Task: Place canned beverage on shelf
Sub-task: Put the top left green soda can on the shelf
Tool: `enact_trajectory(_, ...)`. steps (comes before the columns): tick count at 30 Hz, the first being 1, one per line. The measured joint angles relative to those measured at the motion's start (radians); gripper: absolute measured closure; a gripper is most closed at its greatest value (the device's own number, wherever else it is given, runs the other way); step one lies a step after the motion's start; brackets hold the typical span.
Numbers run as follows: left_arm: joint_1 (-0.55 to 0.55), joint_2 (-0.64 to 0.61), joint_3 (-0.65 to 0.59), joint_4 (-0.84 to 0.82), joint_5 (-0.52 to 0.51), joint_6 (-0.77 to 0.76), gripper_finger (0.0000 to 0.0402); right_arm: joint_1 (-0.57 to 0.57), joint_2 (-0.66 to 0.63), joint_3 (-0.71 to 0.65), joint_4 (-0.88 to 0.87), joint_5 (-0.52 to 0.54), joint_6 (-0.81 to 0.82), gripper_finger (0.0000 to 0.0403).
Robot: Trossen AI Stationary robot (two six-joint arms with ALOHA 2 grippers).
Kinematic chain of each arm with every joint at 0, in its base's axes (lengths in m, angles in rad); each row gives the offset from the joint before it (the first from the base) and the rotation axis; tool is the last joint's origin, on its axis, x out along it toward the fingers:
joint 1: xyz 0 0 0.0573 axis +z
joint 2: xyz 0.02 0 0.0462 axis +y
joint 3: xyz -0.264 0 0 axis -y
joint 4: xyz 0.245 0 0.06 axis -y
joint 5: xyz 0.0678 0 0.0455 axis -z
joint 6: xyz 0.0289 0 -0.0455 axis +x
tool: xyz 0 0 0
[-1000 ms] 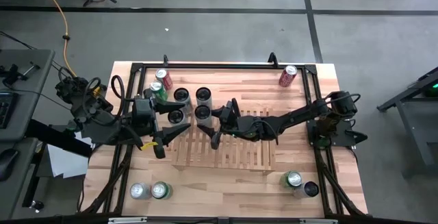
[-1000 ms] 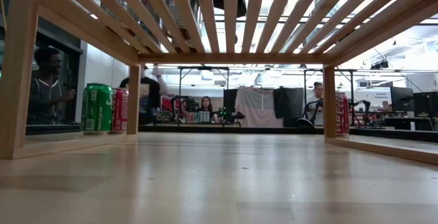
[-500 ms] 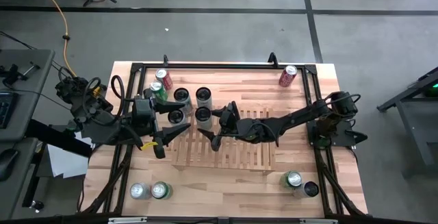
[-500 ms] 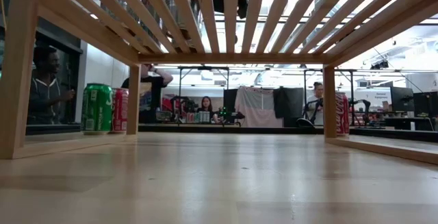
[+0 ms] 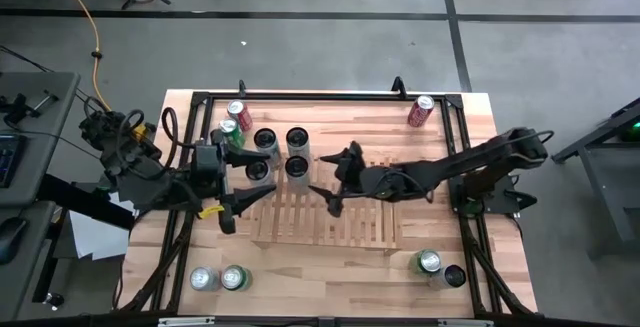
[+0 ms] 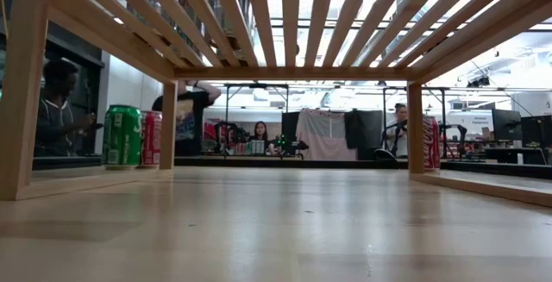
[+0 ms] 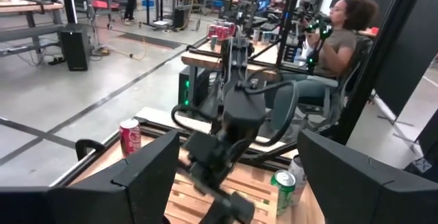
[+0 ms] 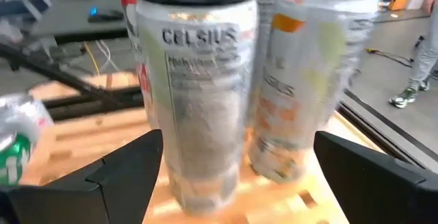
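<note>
R arm (image 5: 335,182) stretched over shelf (image 5: 350,229), fingers apart

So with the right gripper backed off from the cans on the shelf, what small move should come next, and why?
Probably keep drawing the right gripper back over the shelf: its jaws stand open and empty, and the Celsius can stands upright on the slats. The left gripper waits open beside the shelf.

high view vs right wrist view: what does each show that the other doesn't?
Only the high view: both arms, the left gripper open at the shelf's left end, the right gripper open over the slats, a red can at the far right corner, and cans along the near edge. Only the right wrist view: the CELSIUS label on the tall can between its fingers, untouched. Both: that can cluster standing on the shelf.
</note>
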Motion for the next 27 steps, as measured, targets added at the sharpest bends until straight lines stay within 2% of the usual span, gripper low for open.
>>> enact_trajectory(5, 0.001, -0.008, 0.0, 0.0, -0.028, 0.043, 0.0113, 0.027, -0.109, 0.0, -0.161, -0.003, 0.009, 0.0037)
enact_trajectory(10, 0.022, -0.012, 0.0, -0.001, -0.091, 0.085, 0.0113, 0.052, -0.224, 0.0, -0.27, -0.005, 0.123, 0.0037)
enact_trajectory(18, 0.143, -0.015, 0.0, -0.035, -0.096, 0.128, 0.0113, 0.081, -0.404, 0.0, -0.392, 0.0, 0.279, 0.0037)
enact_trajectory(23, 0.242, -0.024, 0.0, -0.166, 0.011, 0.07, 0.0113, 0.08, -0.486, 0.0, -0.435, 0.003, 0.35, 0.0037)
enact_trajectory(27, 0.303, -0.037, 0.0, -0.339, 0.099, -0.016, 0.0113, 0.08, -0.513, 0.0, -0.488, 0.031, 0.398, 0.0037)
